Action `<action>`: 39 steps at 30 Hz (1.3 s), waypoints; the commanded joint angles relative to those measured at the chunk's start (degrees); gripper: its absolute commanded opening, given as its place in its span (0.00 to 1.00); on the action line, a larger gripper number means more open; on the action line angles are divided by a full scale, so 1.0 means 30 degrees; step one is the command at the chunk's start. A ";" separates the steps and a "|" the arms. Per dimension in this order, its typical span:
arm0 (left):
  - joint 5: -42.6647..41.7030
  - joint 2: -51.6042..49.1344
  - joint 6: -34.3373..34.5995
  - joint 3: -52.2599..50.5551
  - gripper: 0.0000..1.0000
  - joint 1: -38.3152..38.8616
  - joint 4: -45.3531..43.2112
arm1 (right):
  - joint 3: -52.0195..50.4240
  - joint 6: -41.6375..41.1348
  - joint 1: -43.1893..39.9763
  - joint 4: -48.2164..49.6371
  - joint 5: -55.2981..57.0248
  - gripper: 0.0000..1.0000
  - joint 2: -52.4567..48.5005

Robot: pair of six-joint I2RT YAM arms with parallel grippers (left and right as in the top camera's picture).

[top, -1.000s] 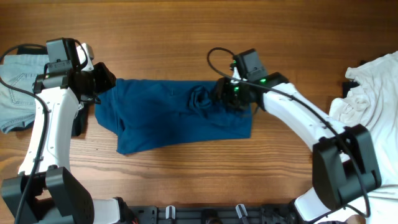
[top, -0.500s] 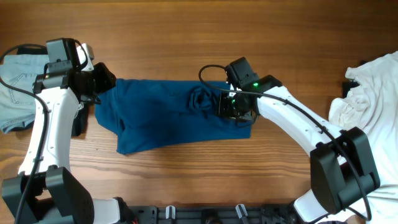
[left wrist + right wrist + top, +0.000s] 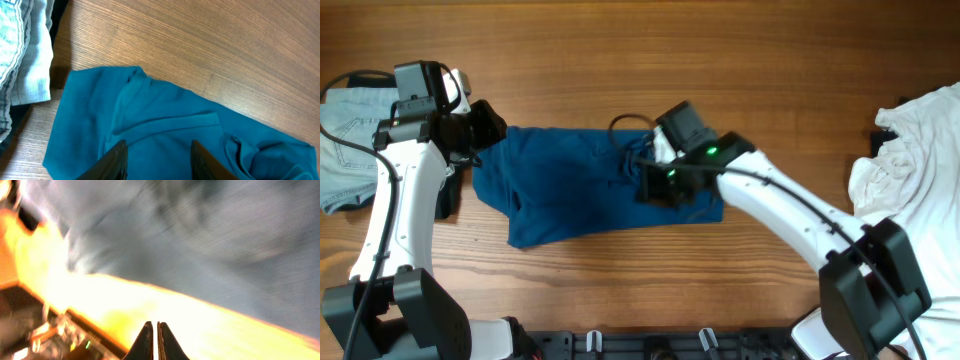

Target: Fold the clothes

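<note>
— Where is the dark blue polo shirt [image 3: 570,195] now?

— It lies on the wooden worktop [image 3: 620,60], in the middle, spread out mostly flat. Toward its right part there is a small crumpled fold [image 3: 245,150].

— And the other clothes?

— A pale denim garment [image 3: 345,140] is at the left edge of the worktop, well apart from the right arm. A white garment [image 3: 910,150] lies at the right edge. Neither one touches the shirt.

— What does the left hand [image 3: 485,125] do?

— It is at the upper left corner of the shirt. In the left wrist view its fingers [image 3: 116,161] stand apart, released, with blue cloth lying below them. The tips are in full view above the lower edge of the picture, and they do not touch the cloth.

— And the right hand [image 3: 655,182]?

— It is over the right part of the shirt, near the crumpled fold. Its fingers [image 3: 146,342] are clenched, pressed together. The right wrist view is very blurred, and I cannot tell if any cloth is caught between the tips.
</note>
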State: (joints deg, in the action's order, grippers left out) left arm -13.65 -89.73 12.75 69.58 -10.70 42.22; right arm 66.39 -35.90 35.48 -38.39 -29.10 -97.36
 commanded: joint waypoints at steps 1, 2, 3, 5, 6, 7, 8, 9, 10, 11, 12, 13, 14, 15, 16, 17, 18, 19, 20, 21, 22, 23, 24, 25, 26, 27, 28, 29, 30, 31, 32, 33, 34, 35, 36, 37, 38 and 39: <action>-0.0291 0.0240 -0.0182 -0.0015 0.41 0.0029 -0.0175 | 0.0503 -0.0117 0.1909 0.0313 -0.1479 0.04 0.0393; -0.0291 0.0240 -0.0182 -0.0015 0.41 0.0029 -0.0197 | 0.0503 -0.0044 0.2295 0.0342 -0.1413 0.04 0.0393; -0.0291 0.0240 -0.0175 -0.0015 0.41 0.0029 -0.0204 | 0.0503 -0.0036 0.2484 0.0211 -0.0903 0.04 0.0393; -0.0291 0.0240 -0.0175 -0.0015 0.41 0.0029 -0.0204 | 0.0503 -0.0692 0.2142 -0.0612 0.2557 0.25 0.0408; -0.0291 0.0240 -0.0182 -0.0015 0.42 0.0036 -0.0204 | 0.0510 -0.0663 0.1705 -0.0801 0.4065 0.37 0.0408; -0.0291 0.0240 -0.0182 -0.0015 0.42 0.0029 -0.0204 | 0.0517 -0.0488 0.1282 -0.0794 0.5209 0.41 0.0408; -0.0291 0.0240 -0.0182 -0.0015 0.43 0.0029 -0.0211 | 0.0517 -0.0131 0.0743 -0.0809 0.6681 0.45 0.0408; -0.0291 0.0240 -0.0182 -0.0015 0.43 0.0029 -0.0233 | 0.0517 0.0437 0.0357 -0.0831 0.7657 0.45 0.0401; -0.0291 0.0240 -0.0182 -0.0015 0.44 0.0029 -0.0299 | 0.0517 0.1588 -0.0146 -0.0852 0.8794 0.47 0.0401; -0.0291 0.0240 -0.0175 -0.0015 0.44 0.0036 -0.0364 | 0.0510 0.2441 -0.0372 -0.0867 0.9377 0.49 0.0401; -0.0291 0.0240 -0.0175 -0.0015 0.45 0.0029 -0.0423 | 0.0510 0.3206 -0.0576 -0.0940 1.0054 0.54 0.0364; -0.0291 0.0240 -0.0175 -0.0015 0.45 0.0029 -0.0437 | 0.0510 0.3738 -0.0663 -0.0954 1.0367 0.55 0.0313; -0.0291 0.0240 -0.0182 -0.0015 0.45 0.0029 -0.0430 | 0.0510 0.4073 -0.0663 -0.0940 1.0448 0.56 0.0226; -0.0299 0.0240 -0.0175 -0.0015 0.45 0.0029 -0.0423 | 0.0510 0.4138 -0.0663 -0.0962 1.0688 0.57 0.0022; -0.0299 0.0240 -0.0175 -0.0015 0.45 0.0036 -0.0415 | 0.0510 0.4131 -0.0663 -0.0998 1.0972 0.57 -0.0189; -0.0299 0.0240 -0.0175 -0.0015 0.45 0.0029 -0.0408 | 0.0495 0.4116 -0.0663 -0.0962 1.1285 0.57 -0.0495; -0.0299 0.0240 -0.0175 -0.0015 0.45 0.0036 -0.0393 | 0.0495 0.4131 -0.0663 -0.0845 1.1264 0.57 -0.0787; -0.0299 0.0240 -0.0175 -0.0015 0.45 0.0036 -0.0393 | 0.0495 0.4167 -0.0663 -0.0794 1.1176 0.56 -0.0991; -0.0299 0.0240 -0.0175 -0.0015 0.45 0.0036 -0.0401 | 0.0495 0.4430 -0.0656 -0.0794 1.1060 0.53 -0.1166; -0.0299 0.0240 -0.0175 -0.0015 0.45 0.0036 -0.0408 | 0.0495 0.4532 -0.0656 -0.0889 1.0856 0.52 -0.1180; -0.0299 0.0240 -0.0175 -0.0015 0.45 0.0036 -0.0408 | 0.0495 0.4554 -0.0648 -0.0969 1.0666 0.50 -0.1173; -0.0299 0.0240 -0.0175 -0.0015 0.45 0.0036 -0.0408 | 0.0495 0.4568 -0.0590 -0.1013 1.0550 0.49 -0.1158; -0.0299 0.0240 -0.0175 -0.0015 0.45 0.0029 -0.0415 | 0.0495 0.4634 -0.0510 -0.1035 1.0557 0.49 -0.1158; -0.0299 0.0240 -0.0175 -0.0015 0.45 0.0036 -0.0423 | 0.0495 0.4903 -0.0386 -0.1020 1.0557 0.50 -0.1158; -0.0299 0.0240 -0.0175 -0.0015 0.45 0.0036 -0.0423 | 0.0495 0.5202 -0.0226 -0.1035 1.0557 0.56 -0.1166; -0.0299 0.0240 -0.0175 -0.0015 0.45 0.0036 -0.0415 | 0.0495 0.5741 -0.0044 -0.1158 1.0564 0.59 -0.1158; -0.0299 0.0240 -0.0175 -0.0015 0.45 0.0036 -0.0408 | 0.0495 0.6586 0.0219 -0.1406 1.0819 0.63 -0.1173; -0.0299 0.0240 -0.0175 -0.0015 0.45 0.0036 -0.0408 | 0.0495 0.6936 0.0401 -0.1501 1.1256 0.64 -0.1180; -0.0299 0.0240 -0.0175 -0.0015 0.45 0.0036 -0.0408 | 0.0495 0.6987 0.0612 -0.1486 1.2043 0.64 -0.1195; -0.0299 0.0240 -0.0175 -0.0015 0.45 0.0036 -0.0415 | 0.0495 0.6936 0.0743 -0.1348 1.2794 0.63 -0.1195; -0.0299 0.0240 -0.0175 -0.0015 0.45 0.0036 -0.0415 | 0.0495 0.6914 0.0758 -0.1151 1.2939 0.61 -0.1195; -0.0299 0.0240 -0.0175 -0.0015 0.45 0.0036 -0.0415 | 0.0495 0.6892 0.0758 -0.0750 1.2932 0.54 -0.1209; -0.0299 0.0240 -0.0175 -0.0015 0.45 0.0036 -0.0415 | 0.0495 0.6892 0.0758 -0.0546 1.2947 0.47 -0.1268; -0.0299 0.0240 -0.0175 -0.0015 0.45 0.0036 -0.0408 | 0.0495 0.6878 0.0758 -0.0277 1.3034 0.41 -0.1355; -0.0299 0.0240 -0.0175 -0.0015 0.45 0.0036 -0.0408 | 0.0495 0.6594 0.0758 -0.0117 1.3500 0.30 -0.1515; -0.0299 0.0240 -0.0175 -0.0015 0.45 0.0036 -0.0408 | 0.0495 0.6317 0.0758 -0.0131 1.3777 0.17 -0.1574; -0.0299 0.0240 -0.0175 -0.0015 0.45 0.0036 -0.0401 | 0.0495 0.6317 0.0758 -0.0175 1.3763 0.09 -0.1596; -0.0299 0.0240 -0.0175 -0.0015 0.45 0.0036 -0.0408 | 0.0539 0.6244 0.0772 -0.0364 1.3595 0.04 -0.1523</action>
State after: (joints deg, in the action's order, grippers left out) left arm -13.65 -89.73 12.75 69.58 -10.70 41.15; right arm 66.81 -16.47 37.74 -38.98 9.21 -100.62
